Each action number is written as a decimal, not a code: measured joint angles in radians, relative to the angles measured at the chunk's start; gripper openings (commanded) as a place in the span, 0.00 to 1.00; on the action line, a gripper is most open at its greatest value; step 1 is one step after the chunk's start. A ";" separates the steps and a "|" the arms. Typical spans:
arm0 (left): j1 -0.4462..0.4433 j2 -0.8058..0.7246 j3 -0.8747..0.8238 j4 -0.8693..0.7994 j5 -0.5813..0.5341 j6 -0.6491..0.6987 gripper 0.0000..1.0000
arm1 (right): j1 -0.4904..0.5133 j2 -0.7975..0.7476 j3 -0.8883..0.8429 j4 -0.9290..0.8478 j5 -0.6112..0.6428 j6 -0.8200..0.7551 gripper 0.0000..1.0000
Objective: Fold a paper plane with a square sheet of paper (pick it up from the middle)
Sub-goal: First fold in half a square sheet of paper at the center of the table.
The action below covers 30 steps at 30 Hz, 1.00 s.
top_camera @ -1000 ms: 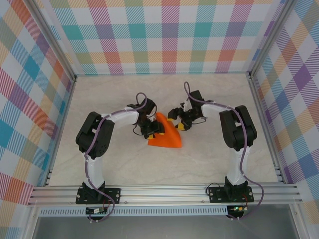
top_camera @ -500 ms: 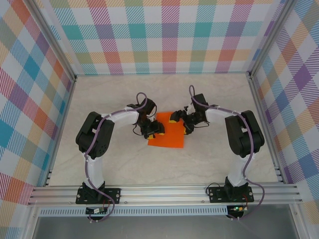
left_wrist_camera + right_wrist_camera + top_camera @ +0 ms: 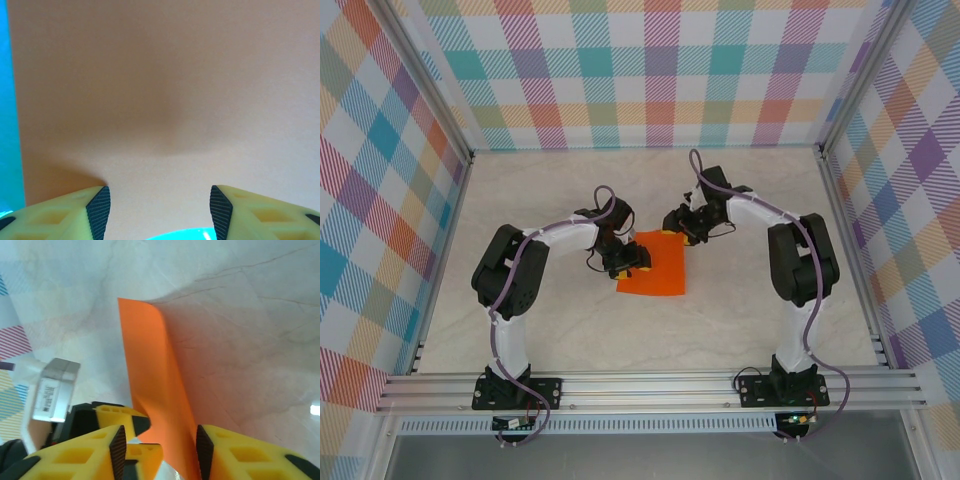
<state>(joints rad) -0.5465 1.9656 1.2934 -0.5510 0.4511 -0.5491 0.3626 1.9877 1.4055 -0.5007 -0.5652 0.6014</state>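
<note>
Right wrist: right tool half-open around square sheet of paper.

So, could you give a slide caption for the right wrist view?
Orange square sheet of paper, one edge raised, standing inside the open right end effector.

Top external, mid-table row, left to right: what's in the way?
left arm → square sheet of paper → right arm

White arms, black joints, seemingly purple cables, yellow fingers.
</note>
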 measured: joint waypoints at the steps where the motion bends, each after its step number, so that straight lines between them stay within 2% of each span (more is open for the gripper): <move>1: 0.000 -0.002 0.000 0.001 0.000 0.000 0.61 | -0.001 0.007 0.007 -0.015 0.003 -0.008 0.29; 5: -0.003 -0.016 0.007 -0.015 -0.009 -0.002 0.66 | -0.001 0.029 0.039 -0.082 0.023 -0.013 0.19; 11: -0.042 -0.097 0.061 -0.026 -0.053 -0.012 0.72 | -0.001 0.030 0.071 -0.140 0.035 0.020 0.11; 15: -0.108 -0.147 0.100 -0.028 -0.100 -0.012 0.76 | -0.001 0.030 0.096 -0.179 0.035 0.048 0.11; 23: -0.247 -0.129 0.208 -0.104 -0.198 -0.004 0.81 | -0.001 0.032 0.130 -0.242 0.030 0.098 0.11; 27: -0.307 -0.086 0.287 -0.156 -0.251 0.014 0.80 | -0.001 0.043 0.142 -0.269 0.026 0.102 0.12; 30: -0.333 -0.033 0.355 -0.214 -0.296 0.029 0.76 | -0.001 0.048 0.143 -0.284 0.023 0.102 0.12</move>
<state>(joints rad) -0.8799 1.9327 1.6482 -0.7650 0.1551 -0.5205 0.3618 2.0361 1.5486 -0.7849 -0.5423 0.7033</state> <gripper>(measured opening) 0.776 0.117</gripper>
